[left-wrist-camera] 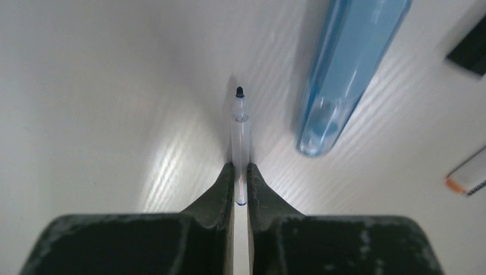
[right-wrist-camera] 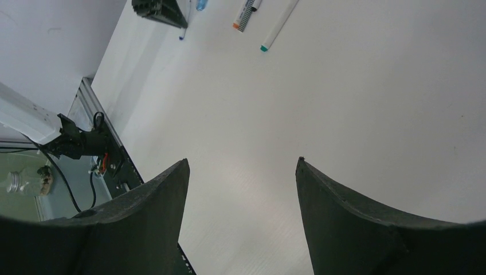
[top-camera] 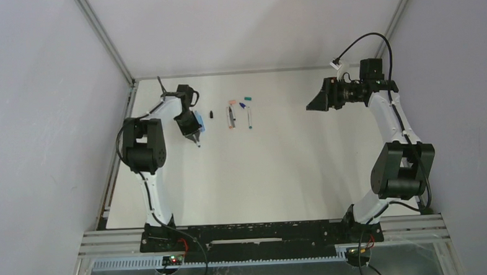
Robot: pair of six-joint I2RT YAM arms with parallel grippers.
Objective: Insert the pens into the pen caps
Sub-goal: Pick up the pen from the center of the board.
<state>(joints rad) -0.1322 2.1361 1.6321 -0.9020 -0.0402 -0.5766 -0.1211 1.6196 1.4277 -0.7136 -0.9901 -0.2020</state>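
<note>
White pen (left-wrist-camera: 240, 143): tail end pinched between two dark fingers, dark tip pointing away.
Left hand (left-wrist-camera: 240, 172): closed on that pen.
Light-blue pen (left-wrist-camera: 344, 74): just beside it, to its right.
Right hand (right-wrist-camera: 240, 166): spread wide, holding nothing.
Teal cap (top-camera: 248, 99): loose on the bench (top-camera: 280, 173), mid-far side.

No words, numbers or brand marks can be read in any view. The pen with an orange end (right-wrist-camera: 245, 14) lying on the table has a dark printed band on its white barrel. The band also shows at the edge of the left wrist view, but it is too small and blurred to make out.
</note>
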